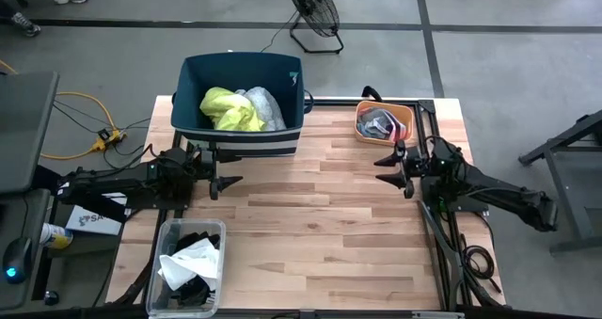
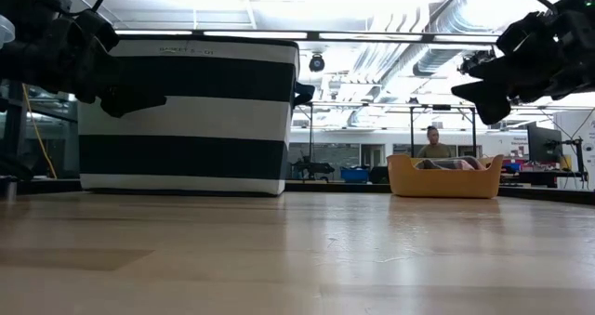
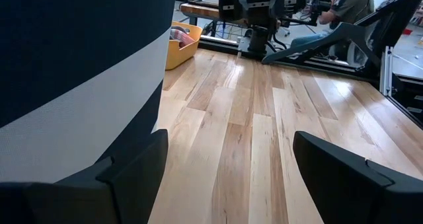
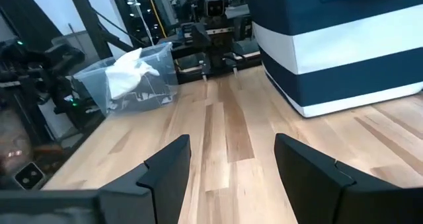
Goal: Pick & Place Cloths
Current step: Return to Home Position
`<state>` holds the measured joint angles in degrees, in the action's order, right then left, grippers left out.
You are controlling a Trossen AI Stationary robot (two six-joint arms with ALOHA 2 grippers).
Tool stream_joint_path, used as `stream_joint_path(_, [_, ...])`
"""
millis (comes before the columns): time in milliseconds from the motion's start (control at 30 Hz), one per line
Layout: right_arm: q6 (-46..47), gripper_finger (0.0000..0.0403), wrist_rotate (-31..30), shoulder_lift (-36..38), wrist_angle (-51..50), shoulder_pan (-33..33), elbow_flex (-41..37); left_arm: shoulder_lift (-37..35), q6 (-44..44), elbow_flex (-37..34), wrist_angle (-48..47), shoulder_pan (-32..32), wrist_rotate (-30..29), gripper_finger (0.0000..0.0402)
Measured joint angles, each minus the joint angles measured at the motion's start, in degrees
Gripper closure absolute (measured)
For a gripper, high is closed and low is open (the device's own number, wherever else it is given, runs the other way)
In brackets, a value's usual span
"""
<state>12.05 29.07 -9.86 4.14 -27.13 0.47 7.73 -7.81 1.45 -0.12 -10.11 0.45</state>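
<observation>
A neon-yellow garment [image 1: 229, 109] and a pale grey-white cloth [image 1: 266, 105] lie inside the dark-blue striped bin [image 1: 193, 79] at the table's far edge. Grey socks with pink [image 1: 381, 124] sit in the small orange tray [image 1: 406, 112] at the far right. A white cloth [image 1: 191, 261] and black pieces [image 1: 193, 291] fill a clear box [image 1: 169, 232] at the near left. My left gripper [image 1: 226, 181] hovers open just in front of the bin. My right gripper [image 1: 390, 166] hovers open near the tray, above bare wood [image 4: 231, 171].
The bin wall [image 3: 79, 85] stands close beside my left gripper [image 3: 231, 178]. Bare wooden tabletop [image 1: 320, 225] stretches between the two arms. A fan [image 1: 315, 8] stands on the floor beyond the table. A person [image 2: 432, 143] sits in the room behind.
</observation>
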Motion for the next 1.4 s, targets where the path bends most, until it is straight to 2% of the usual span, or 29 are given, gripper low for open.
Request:
stream_joint_path(100, [-0.5,0.019,-1.7,-0.6,0.1,0.0,0.0,0.0,0.0,0.0,0.0,0.0,0.0,0.008])
stream_joint_path(267, [6.8,0.019,-6.9,-0.6,2.9,0.0,0.0,0.0,0.0,0.0,0.0,0.0,0.0,0.008])
stream_joint_path(500, [9.0,0.019,-9.6,-0.6,2.9,0.0,0.0,0.0,0.0,0.0,0.0,0.0,0.0,0.008])
stream_joint_path(1400, [9.1,0.019,-9.6,-0.6,3.2,0.0,-0.1,0.0,0.0,0.0,0.0,0.0,0.0,0.008])
